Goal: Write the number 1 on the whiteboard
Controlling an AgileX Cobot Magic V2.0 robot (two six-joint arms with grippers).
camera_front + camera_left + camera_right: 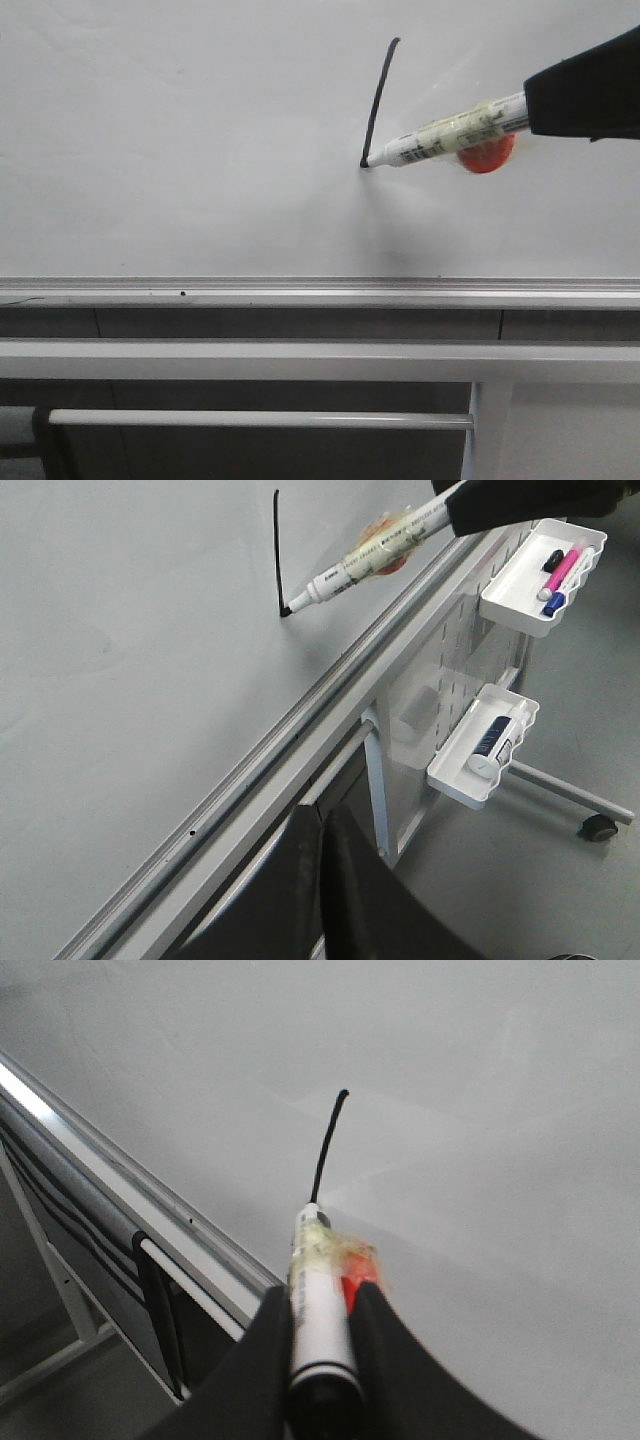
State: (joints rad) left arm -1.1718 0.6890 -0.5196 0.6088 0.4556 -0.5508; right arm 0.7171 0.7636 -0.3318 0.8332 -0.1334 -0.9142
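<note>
A black stroke point(278, 550) runs down the whiteboard point(120, 680) near the top of the frame, and the tip of a white marker point(370, 552) touches its lower end. A dark pincer point(520, 500) at the upper right holds the marker. Two white trays point(505, 585) point(450, 770) hang at the right, the upper holding a pink pen point(565, 565). Black fingers point(310, 900) fill the bottom centre.

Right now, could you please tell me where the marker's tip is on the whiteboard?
In the front view the marker, held by the right gripper, has its tip at the lower end of the number 1, right of the whiteboard's centre.
</note>
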